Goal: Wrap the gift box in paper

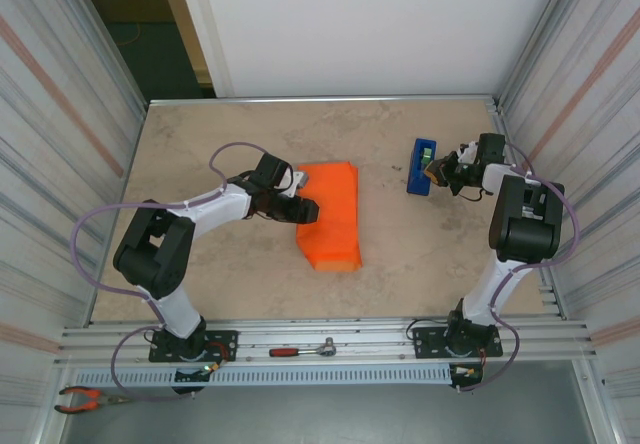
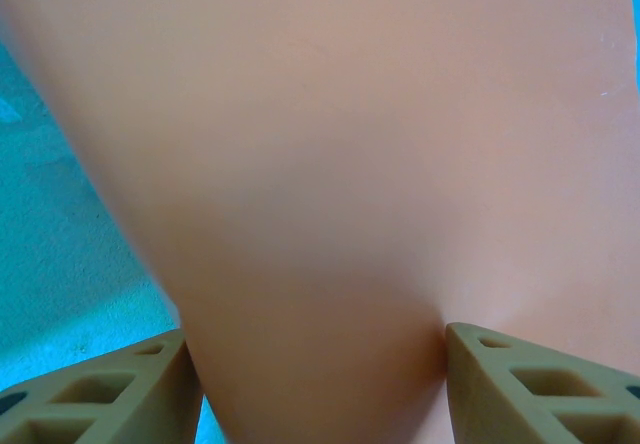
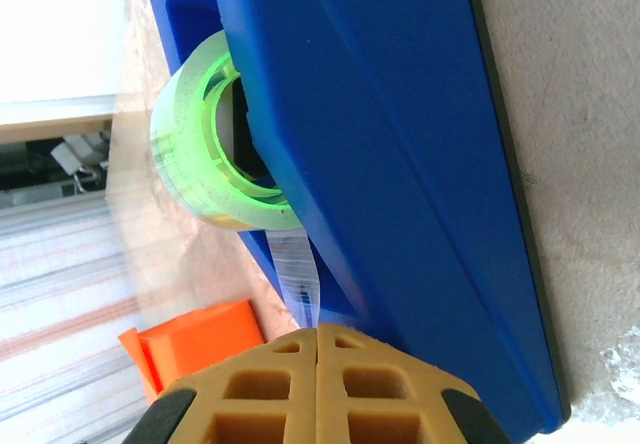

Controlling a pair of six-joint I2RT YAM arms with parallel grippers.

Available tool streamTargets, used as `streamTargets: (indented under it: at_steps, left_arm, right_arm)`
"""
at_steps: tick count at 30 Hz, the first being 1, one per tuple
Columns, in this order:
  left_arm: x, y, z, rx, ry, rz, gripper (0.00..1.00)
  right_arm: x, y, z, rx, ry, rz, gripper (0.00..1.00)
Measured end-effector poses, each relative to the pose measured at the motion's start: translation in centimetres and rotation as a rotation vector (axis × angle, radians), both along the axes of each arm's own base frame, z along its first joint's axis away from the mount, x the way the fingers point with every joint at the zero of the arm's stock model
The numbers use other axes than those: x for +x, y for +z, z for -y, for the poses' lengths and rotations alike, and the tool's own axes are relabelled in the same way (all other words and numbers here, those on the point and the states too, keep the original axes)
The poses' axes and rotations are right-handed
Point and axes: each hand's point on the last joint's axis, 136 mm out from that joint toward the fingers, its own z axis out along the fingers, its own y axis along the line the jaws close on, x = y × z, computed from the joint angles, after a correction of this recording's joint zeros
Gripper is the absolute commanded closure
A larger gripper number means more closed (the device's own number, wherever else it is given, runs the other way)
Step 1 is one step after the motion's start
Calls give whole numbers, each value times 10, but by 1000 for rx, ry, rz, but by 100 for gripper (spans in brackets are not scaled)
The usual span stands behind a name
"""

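The gift box (image 1: 332, 216) lies mid-table as a bright orange block skinned in the paper, with folded creases along its top. My left gripper (image 1: 300, 208) is at its left side. In the left wrist view the orange paper (image 2: 330, 164) runs down between the two fingers (image 2: 520, 379), and the left gripper (image 2: 315, 342) is part open. My right gripper (image 1: 441, 171) sits beside the blue tape dispenser (image 1: 421, 166). The right gripper (image 3: 318, 330) is shut on the clear tape strip (image 3: 296, 269) pulled from the green-cored roll (image 3: 200, 154). The orange box (image 3: 200, 344) shows beyond.
Corrugated metal walls (image 1: 55, 144) close in the left and right of the table. The dispenser body (image 3: 400, 144) stands close to the right wall. A red-handled driver (image 1: 300, 350) lies on the front rail, and orange-handled pliers (image 1: 85, 397) lie below it at the left.
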Motion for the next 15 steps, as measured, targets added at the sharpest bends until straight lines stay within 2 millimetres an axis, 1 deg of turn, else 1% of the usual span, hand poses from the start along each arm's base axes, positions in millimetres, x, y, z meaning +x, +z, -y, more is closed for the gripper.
streamTargets:
  at_steps: [6,9,15]
  left_arm:
    - [0,0,0,1,-2,1,40]
    - [0,0,0,1,-2,1,40]
    - [0,0,0,1,-2,0,40]
  right_arm:
    - [0,5,0,12,-14,13,100]
    - [-3,15,-2,20,-23,29,100]
    - [-17,33,-11,41,-36,43,100]
